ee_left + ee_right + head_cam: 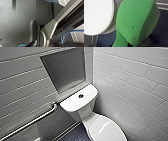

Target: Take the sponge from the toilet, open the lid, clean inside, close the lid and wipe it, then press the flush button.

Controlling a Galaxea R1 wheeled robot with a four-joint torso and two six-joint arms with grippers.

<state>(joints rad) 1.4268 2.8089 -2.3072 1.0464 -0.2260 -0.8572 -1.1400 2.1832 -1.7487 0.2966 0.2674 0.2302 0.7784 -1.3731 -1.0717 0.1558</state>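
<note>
The sponge (136, 21) is pinched at its base by the right gripper (135, 45), clamped onto it, near the rim of the closed lid (96, 16) and over dark blue floor tiles (106, 40). From the head camera, the lid lies at 5 o'clock, the flush button (80, 96) at centre atop the toilet (82, 109), and a grab bar (32, 122) at 8 o'clock.

Glossy ceramic toilet (77, 104); smooth shiny plastic lid (107, 130); porous foam sponge (136, 21); satin metal grab bar (31, 122).
</note>
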